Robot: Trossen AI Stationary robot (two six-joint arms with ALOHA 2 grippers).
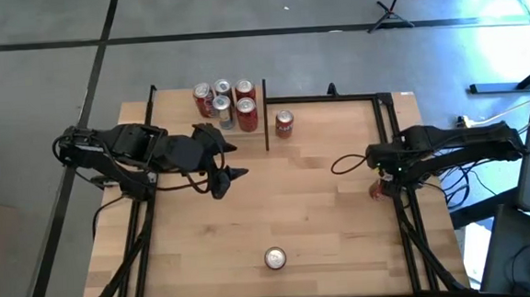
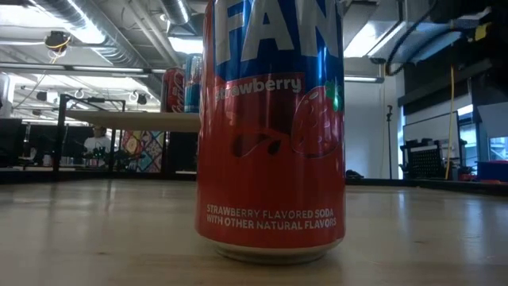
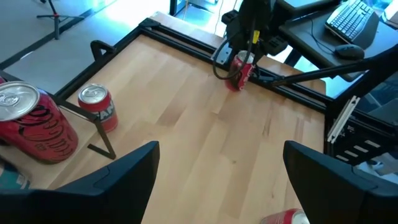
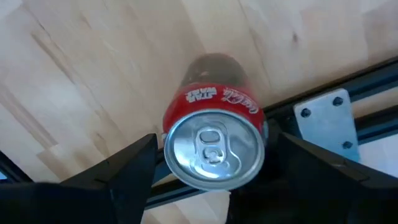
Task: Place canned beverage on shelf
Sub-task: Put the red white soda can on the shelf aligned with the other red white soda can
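I see the shelf (image 1: 230, 100) at upper centre of the high view, carrying five cans (image 1: 223, 103) bunched together, red and silver tops up. One more red can (image 1: 285, 123) stands on the table just right of the shelf's black post, upper centre. A strawberry soda can (image 1: 274, 257) stands upright alone at bottom centre of the high view; in the low view the same can (image 2: 271, 127) fills the middle of the frame, red with a blue band, sitting flat on the wood. A red cola can (image 4: 214, 146) sits between the right gripper's fingers in the right wrist view, silver top with the tab toward the camera, at the table's right edge next to the black frame rail. The table (image 1: 251, 214) is light wood planks with a black frame around it; grey floor with dark lines beyond, a tripod base at upper right, cables and a desk at far right. Low view shows a ceiling with ducts and lights, and a person seated far off at left. Left gripper (image 1: 225, 165) is at left centre of the high view, above the table and higher than the shelf, fingers spread wide, nothing between them. Right gripper (image 1: 378, 189) is at the right edge, pointing down; fingers flank the cola can, but I can't tell whether they touch it.
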